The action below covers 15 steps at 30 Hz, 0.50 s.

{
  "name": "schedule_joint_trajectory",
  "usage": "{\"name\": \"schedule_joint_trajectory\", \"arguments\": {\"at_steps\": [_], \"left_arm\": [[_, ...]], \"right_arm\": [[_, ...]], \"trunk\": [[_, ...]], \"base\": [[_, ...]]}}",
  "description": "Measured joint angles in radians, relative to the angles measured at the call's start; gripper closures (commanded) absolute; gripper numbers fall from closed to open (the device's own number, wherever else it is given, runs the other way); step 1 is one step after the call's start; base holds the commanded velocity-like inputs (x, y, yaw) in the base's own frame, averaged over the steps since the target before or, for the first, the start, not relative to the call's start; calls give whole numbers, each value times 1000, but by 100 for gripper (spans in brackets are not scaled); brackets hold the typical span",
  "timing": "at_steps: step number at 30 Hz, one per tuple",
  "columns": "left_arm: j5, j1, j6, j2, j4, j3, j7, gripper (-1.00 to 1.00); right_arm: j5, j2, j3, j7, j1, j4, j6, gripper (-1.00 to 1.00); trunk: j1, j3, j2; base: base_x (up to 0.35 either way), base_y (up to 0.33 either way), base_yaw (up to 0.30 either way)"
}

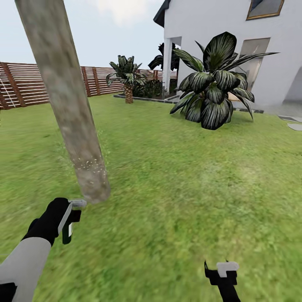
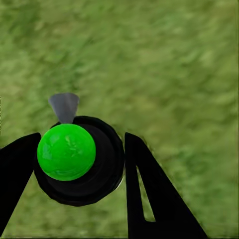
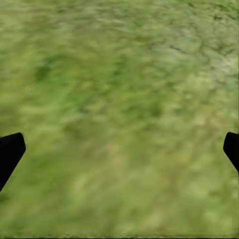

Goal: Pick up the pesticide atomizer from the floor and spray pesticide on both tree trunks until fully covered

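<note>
While my left gripper [image 2: 79,164] clamps the small near-black bottle-shaped pesticide atomizer [image 2: 82,162], its two black fingers pressed against the round body, I hold it just beside the foot of the mottled grey-brown tree trunk [image 1: 69,109] on the wide green lawn [image 1: 180,180]. From the wrist, the sprayer shows a glossy bright-green dome on a black ring, with a small grey nozzle tab [image 2: 63,105] jutting out; from the head camera it is a dark shape with a pale grey top. Fine pale specks dot the trunk's lower part, while the bark higher up looks bare. To do this well, I judge I should keep the nozzle facing the bark and work upward and around the column. My right gripper [image 1: 222,272] hangs spread wide over grass, empty. A brown slatted wooden fence [image 1: 25,84] borders the garden.
</note>
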Motion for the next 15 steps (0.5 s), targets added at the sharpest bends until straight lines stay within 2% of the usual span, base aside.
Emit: {"name": "schedule_joint_trajectory", "arguments": {"at_steps": [1, 3, 5, 6, 7, 8, 9, 10, 11, 12, 14, 15], "left_arm": [[1, 16, -20, 0, 1, -3, -4, 100], [0, 58, -106, 0, 3, -13, -18, 100], [1, 107, -186, 4, 5, -60, -80, 100], [-1, 133, -223, 9, 5, -109, -129, 100], [-16, 160, -289, 27, 5, -198, -206, 100], [-33, 169, -329, 38, 6, -246, -247, 100], [-47, 176, -396, 53, 14, -314, -326, 100], [-68, 180, -458, 64, 31, -364, -410, 100], [-96, 181, -520, 70, 50, -402, -506, 100], [-139, 180, -576, 73, 63, -429, -595, 100], [-262, 178, -665, 72, 75, -455, -763, 100], [-324, 178, -697, 69, 76, -459, -847, 100]], "right_arm": [[0, 0, 0, 0, 0, 0, 0, -100], [0, -1, -1, 1, 0, 0, 0, -100], [0, -1, 0, 2, 0, -3, 2, -100], [2, -1, 2, 4, 0, -5, 5, -100], [25, -2, 30, 6, -1, -8, 11, -100], [43, -3, 52, 7, -1, -9, 12, -100], [84, -3, 97, 9, -1, -13, 14, -100], [125, -3, 140, 12, 0, -24, 16, -100], [171, -4, 172, 38, 0, -43, 19, -100], [211, -7, 189, 96, 0, -67, 28, -100], [263, -13, 212, 278, 0, -133, 84, -100], [271, -17, 212, 385, -2, -168, 130, -100]], "trunk": [[0, 0, 0], [0, 0, 0], [0, 0, 0], [0, 0, 0], [0, 0, 0], [0, 0, 0], [0, 0, 0], [0, 0, 0], [0, 0, 0], [0, 0, 0], [-1, 0, 0], [-1, 0, 0]], "base": [[-309, 115, 0], [-312, 107, 0], [-314, 103, 0], [-314, 102, 0], [-314, 101, 0], [-298, 86, 0], [-252, 47, 0], [-152, 24, 0], [-78, 12, 0], [-40, 6, 0], [-15, 2, 0], [-5, 1, 0]]}}
